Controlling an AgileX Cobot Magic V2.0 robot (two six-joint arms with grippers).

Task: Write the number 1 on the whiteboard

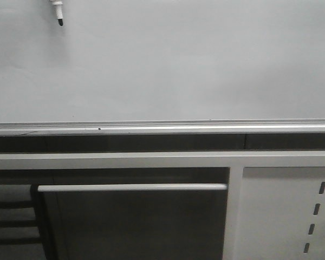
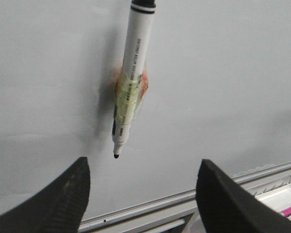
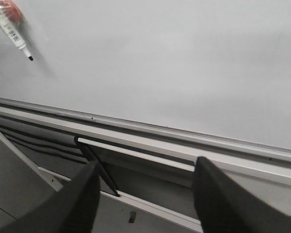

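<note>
The whiteboard [image 1: 179, 65] fills the upper front view, plain and bare, with a silver rail [image 1: 162, 128] along its lower edge. No ink stroke of the number 1 shows on it. A white marker [image 2: 131, 82] with a black tip hangs point down on the board, stuck there by a yellowish tape wrap. It also shows at the top left of the front view [image 1: 56, 11] and in the right wrist view [image 3: 12, 29]. My left gripper [image 2: 143, 194] is open and empty just below the marker's tip. My right gripper [image 3: 145, 194] is open and empty, facing the rail.
Below the rail is a grey frame with a horizontal bar [image 1: 132, 187]. A white panel with slanted slots [image 1: 292, 216] stands at the lower right. A tray with a pink pen [image 2: 286, 206] shows in the left wrist view.
</note>
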